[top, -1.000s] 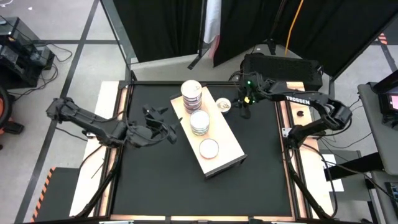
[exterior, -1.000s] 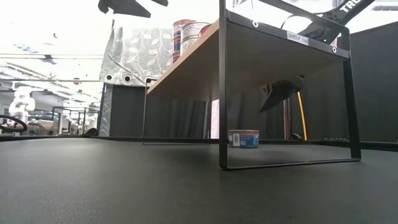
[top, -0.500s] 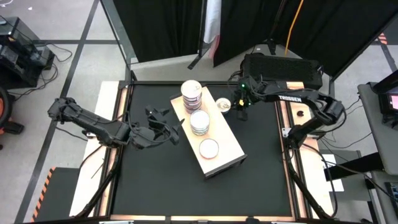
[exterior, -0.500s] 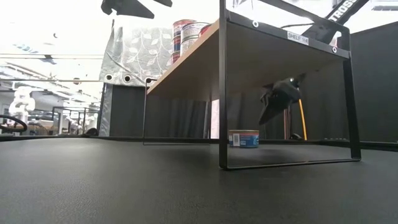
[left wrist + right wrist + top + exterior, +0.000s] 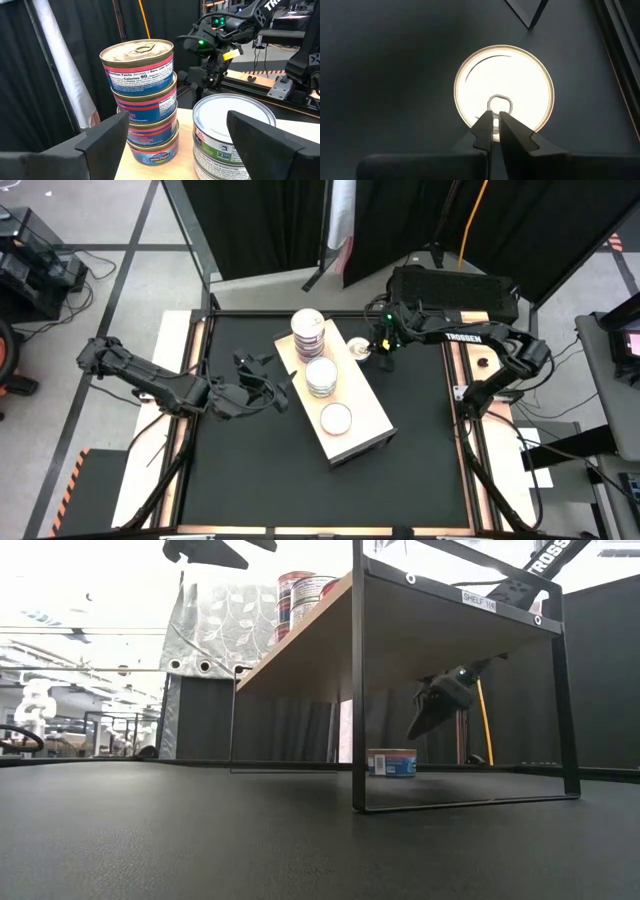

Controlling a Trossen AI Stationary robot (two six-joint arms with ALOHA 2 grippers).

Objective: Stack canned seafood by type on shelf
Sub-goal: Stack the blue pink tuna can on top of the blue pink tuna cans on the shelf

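Right pincer [image 5: 495, 131] moved over loose can [image 5: 503, 87], fingers nearly together, left pincer [image 5: 200, 145] apart beside shelf [image 5: 375, 420]

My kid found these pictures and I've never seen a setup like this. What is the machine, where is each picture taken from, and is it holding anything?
It is a robot with two dark arms at a black table, each ending in a two-fingered claw. One picture looks straight down, one looks level across the tabletop, and two come from cameras on the wrists.

A light-wood shelf on a black frame carries seafood tins: a tall stack, a shorter stack and a single tin. One more tin sits on the table beside the shelf.

The left claw is open and empty beside the shelf. The right claw hangs over the loose tin with its fingers nearly together, holding nothing.
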